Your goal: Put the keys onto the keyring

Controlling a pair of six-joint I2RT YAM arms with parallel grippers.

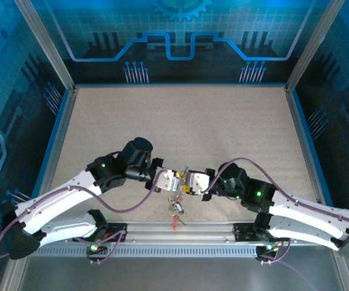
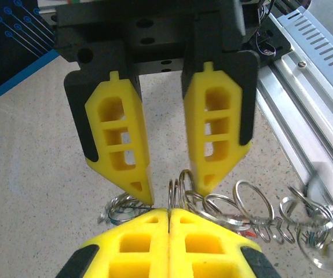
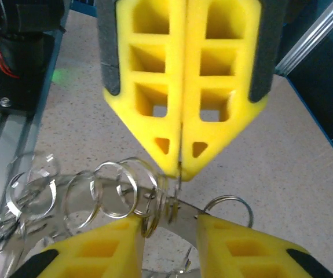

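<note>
Mid-threading, I judged: left claw was pinched shut on a split ring. Right claw, part open and empty, straddled it and needed to grip it next.

L gripper and R gripper meet tip to tip at centre of near half of table, L on left, R on right, just behind front rail. Betw. R fingers sits the keyring, right at L tip, w/ small rings strung along it twd the rail side. The keys lie on near side of both tips, betw. them and rail.
</note>
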